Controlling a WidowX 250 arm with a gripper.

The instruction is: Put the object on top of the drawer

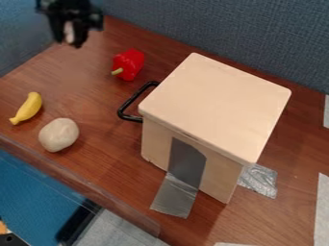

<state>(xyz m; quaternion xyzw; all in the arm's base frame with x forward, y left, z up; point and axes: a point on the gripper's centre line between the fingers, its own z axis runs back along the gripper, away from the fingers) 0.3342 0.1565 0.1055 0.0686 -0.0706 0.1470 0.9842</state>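
A yellow banana [27, 109] lay on the far left of the table [83, 86]. A round pale lump [59, 135] sat near it. Up high hung the black gripper [69, 39], but it was too hard to tell if it was open, shut or pinching something. Next lay a red pepper [130, 64], then the big drawer box [215, 105]. Which one was the object was not clear. None of the three was on top, so the putting part was likely left to do.
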